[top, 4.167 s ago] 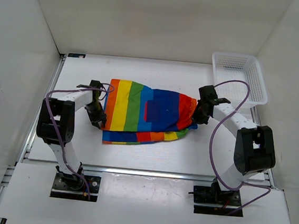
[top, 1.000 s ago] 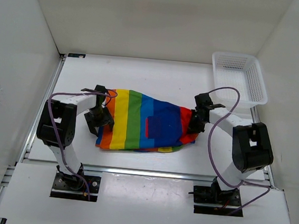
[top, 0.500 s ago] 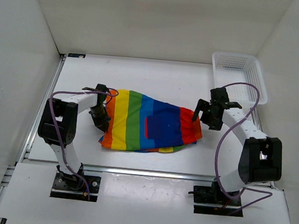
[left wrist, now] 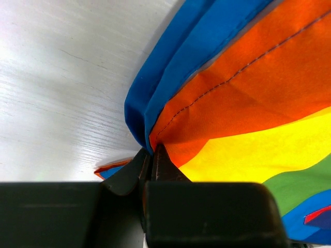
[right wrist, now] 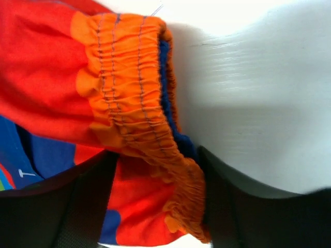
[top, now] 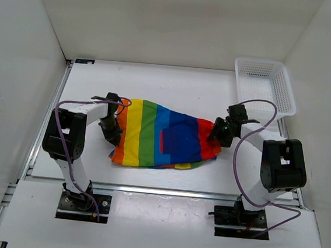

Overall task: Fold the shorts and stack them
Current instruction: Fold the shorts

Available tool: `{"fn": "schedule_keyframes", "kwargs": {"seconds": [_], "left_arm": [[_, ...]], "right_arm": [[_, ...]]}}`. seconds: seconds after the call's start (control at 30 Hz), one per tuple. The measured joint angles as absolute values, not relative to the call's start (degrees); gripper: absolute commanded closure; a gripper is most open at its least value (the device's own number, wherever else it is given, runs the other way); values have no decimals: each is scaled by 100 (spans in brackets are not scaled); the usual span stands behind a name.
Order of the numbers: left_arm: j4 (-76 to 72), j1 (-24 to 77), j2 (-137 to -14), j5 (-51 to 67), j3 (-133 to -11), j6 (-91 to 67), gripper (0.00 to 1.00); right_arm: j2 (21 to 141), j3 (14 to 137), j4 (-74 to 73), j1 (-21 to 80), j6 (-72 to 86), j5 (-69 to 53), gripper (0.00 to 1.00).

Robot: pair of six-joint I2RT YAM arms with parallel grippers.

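Note:
The rainbow-striped shorts (top: 147,135) lie folded mid-table, with the blue patch pocket (top: 175,141) on top and the waistband to the right. My left gripper (top: 113,133) is at their left edge. In the left wrist view it (left wrist: 151,153) is shut on the orange and blue hem (left wrist: 155,124). My right gripper (top: 217,133) is at the right end. In the right wrist view it (right wrist: 158,206) is open, with its jaws either side of the gathered orange waistband (right wrist: 129,103). The waistband touches the right finger (right wrist: 227,201).
A white mesh basket (top: 266,87) stands at the back right corner. White walls enclose the table on three sides. Purple cables loop off both arms. The table's front rail (top: 159,189) runs just in front of the shorts.
Both grippers drew the shorts toward the front into a tighter fold. The right gripper then let go, lifted off to the right, and has come back to straddle the waistband. The left keeps its hold.

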State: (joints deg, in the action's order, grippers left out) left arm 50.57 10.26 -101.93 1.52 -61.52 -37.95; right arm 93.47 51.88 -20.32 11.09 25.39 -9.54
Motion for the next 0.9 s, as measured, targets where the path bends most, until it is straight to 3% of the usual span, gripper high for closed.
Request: {"fn": "schedule_keyframes", "kwargs": {"seconds": [0.03,0.1,0.13,0.17,0.4,0.73,0.77,0.8,0.9], "left_arm": [[5057,1026,-10195,148,-6158,-3793,90],[5057,1026,-10195,143,-6160,-3793,90],[5057,1026,-10195,141,-6163,-3791,90],[5054,1031,-10195,141,-6165,-3785,90],[5043,1483,-10259,62,-6274,-3815,90],[4952,2576,-10777,283,-7011,-4132,89],[4925,2661,-10836,338,-7100,-4141,81],[4925,2727,-10879,403,-7194,-4112,67],[4995,2847,-10899,506,-7448,-3948,52]], "right_arm": [[9351,5155,-1949,1111,2574,-965,62],[9430,5083,-1813,1116,2694,-1015,80],[9452,5076,-1782,1116,2749,-1028,93],[9454,5076,-1763,1118,2805,-1037,98],[9338,5443,-2392,1199,2877,-283,100],[9083,7011,-3699,1205,2311,1116,100],[9076,7155,-3793,1232,2265,1249,100],[9076,7279,-3909,1269,2231,1363,100],[9076,7559,-4156,1365,2156,1667,100]]}}
